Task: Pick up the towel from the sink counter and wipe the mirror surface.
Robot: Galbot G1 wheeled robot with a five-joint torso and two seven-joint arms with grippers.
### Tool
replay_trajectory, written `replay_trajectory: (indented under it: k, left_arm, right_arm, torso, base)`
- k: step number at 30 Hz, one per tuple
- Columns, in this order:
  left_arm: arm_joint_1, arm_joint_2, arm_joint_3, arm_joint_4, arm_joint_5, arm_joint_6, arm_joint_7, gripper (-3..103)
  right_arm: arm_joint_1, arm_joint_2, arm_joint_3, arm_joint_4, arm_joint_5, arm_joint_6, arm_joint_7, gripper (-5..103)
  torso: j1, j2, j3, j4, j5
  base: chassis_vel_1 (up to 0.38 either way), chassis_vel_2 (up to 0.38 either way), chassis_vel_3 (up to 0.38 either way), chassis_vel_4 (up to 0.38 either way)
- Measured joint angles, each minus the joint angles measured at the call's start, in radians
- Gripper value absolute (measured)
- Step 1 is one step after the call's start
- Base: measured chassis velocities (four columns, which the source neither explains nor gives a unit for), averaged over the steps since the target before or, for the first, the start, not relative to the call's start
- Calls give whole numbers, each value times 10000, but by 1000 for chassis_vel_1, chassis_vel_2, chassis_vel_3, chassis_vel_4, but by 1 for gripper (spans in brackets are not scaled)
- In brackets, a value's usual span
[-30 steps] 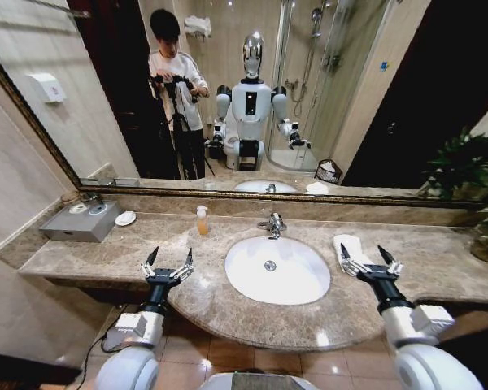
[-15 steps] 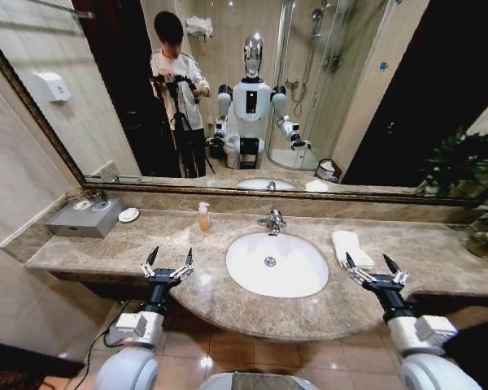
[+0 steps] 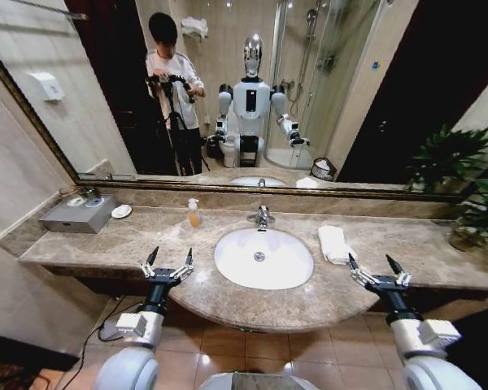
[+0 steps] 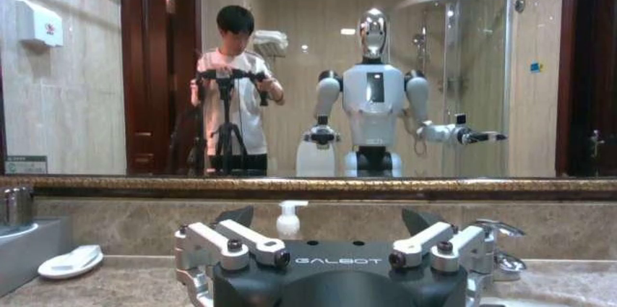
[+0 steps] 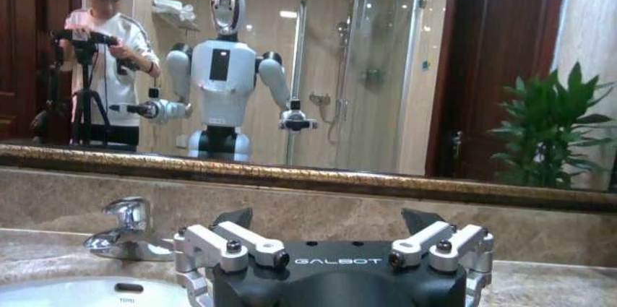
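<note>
A folded white towel (image 3: 333,242) lies on the marble sink counter (image 3: 130,240), just right of the oval basin (image 3: 263,258). My right gripper (image 3: 372,264) hovers open over the counter's front edge, a little right of the towel and nearer to me, apart from it. My left gripper (image 3: 170,258) stands open at the front edge left of the basin. The wide framed mirror (image 3: 309,97) spans the wall behind. In the wrist views, the left gripper (image 4: 328,220) and the right gripper (image 5: 328,217) face the mirror (image 4: 482,68) with nothing between their fingers.
A chrome faucet (image 3: 262,217) stands behind the basin, with a soap bottle (image 3: 193,213) to its left. A grey box (image 3: 80,213) and a soap dish (image 3: 121,211) sit at the far left. A potted plant (image 3: 472,203) is at the right end.
The whole head view has shifted, so the camera has moved. The right gripper, earlier beside the towel's near end, now sits farther right of it. Both grippers stay open.
</note>
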Motion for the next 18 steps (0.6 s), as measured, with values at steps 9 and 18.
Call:
replay_trajectory:
  k: [9, 18]
  left_arm:
    - [0, 1, -1, 0, 0, 0, 0, 100]
    - [0, 1, 0, 0, 0, 0, 0, 100]
  right_arm:
    - [48, -16, -73, -155, -59, 34, 165, 100]
    - [-12, 166, -236, -180, -318, 323, 65, 100]
  torso:
    - [-1, 0, -1, 0, -4]
    - [-3, 1, -1, 1, -2]
  base:
    - [119, -70, -104, 74]
    - [104, -105, -110, 101]
